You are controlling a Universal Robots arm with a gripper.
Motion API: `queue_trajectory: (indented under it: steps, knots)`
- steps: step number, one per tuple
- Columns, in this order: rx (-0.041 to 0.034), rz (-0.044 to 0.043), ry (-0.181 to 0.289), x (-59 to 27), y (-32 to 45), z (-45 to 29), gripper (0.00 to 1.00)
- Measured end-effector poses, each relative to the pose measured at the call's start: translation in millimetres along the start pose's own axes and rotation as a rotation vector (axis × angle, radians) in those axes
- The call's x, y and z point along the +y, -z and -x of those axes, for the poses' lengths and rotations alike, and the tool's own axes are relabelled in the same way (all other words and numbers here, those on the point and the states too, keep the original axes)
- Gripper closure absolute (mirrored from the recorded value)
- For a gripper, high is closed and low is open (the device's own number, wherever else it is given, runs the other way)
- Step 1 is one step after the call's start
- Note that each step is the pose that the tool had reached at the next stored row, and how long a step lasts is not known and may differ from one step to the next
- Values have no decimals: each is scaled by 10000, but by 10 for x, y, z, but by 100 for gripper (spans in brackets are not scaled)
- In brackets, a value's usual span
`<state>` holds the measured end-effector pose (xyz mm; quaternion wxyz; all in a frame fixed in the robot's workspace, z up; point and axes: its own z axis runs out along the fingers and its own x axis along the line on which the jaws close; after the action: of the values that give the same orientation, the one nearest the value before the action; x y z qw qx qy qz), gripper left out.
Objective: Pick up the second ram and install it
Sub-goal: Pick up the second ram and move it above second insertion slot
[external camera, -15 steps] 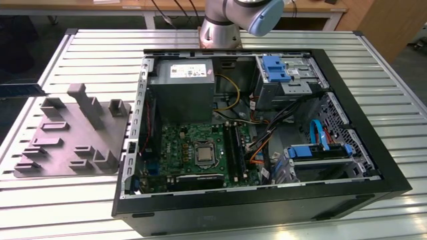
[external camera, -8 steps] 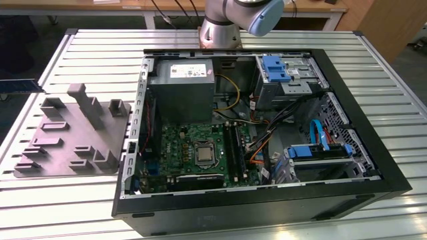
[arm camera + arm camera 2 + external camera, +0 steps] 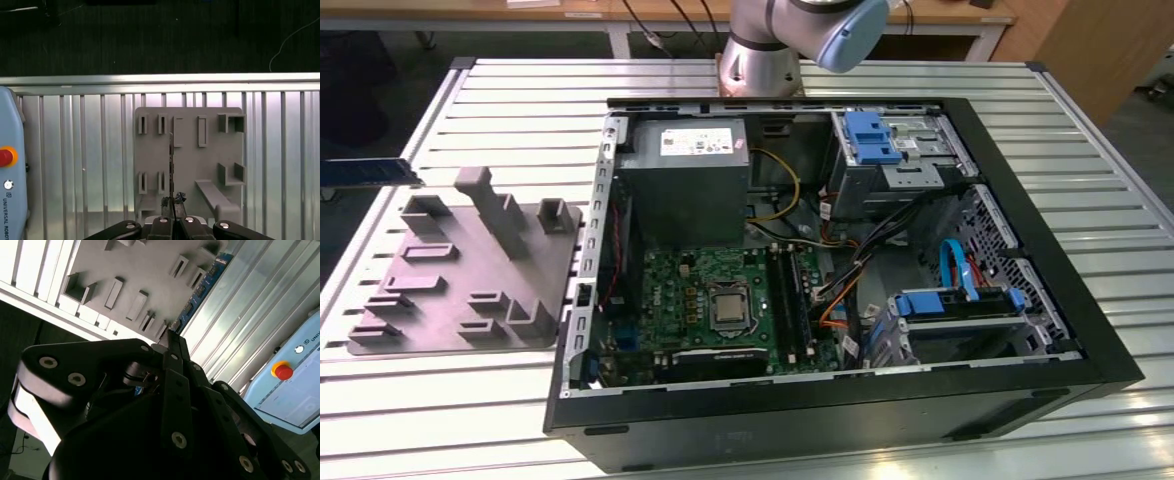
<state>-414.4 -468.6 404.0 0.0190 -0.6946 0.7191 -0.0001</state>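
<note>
Exterior view: the open computer case (image 3: 1067, 300) lies flat on the slatted table (image 3: 720, 80), so the green board (image 3: 720, 300) and its black slots (image 3: 790, 290) face up, likely to allow access from above. A grey holder tray (image 3: 454, 300) sits just beside the case, on the exterior view's left. The second ram (image 3: 371, 172) is at the far left edge of the frame, above the middle. It looks lifted clear of the tray and is well apart from the slots.

Second wrist view: the gripper (image 3: 172, 337) has its jaws pressed together on one end of the second ram (image 3: 202, 287). The rest of the stick juts straight out past the tips, over the tray's (image 3: 125, 275) edge. A control pendant (image 3: 295, 380) lies on the table nearby.

First wrist view: looking down past the gripper (image 3: 172, 201), the second ram (image 3: 171, 155) is seen edge-on as a thin line running out from between the jaws, above the tray (image 3: 200, 165). The grip on one end probably keeps the long edge free.
</note>
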Motion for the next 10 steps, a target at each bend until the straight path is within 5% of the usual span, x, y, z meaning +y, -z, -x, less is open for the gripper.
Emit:
queue_trajectory:
  steps: [10]
  knots:
    - [-1, 0, 0, -238, -7, 8, 89]
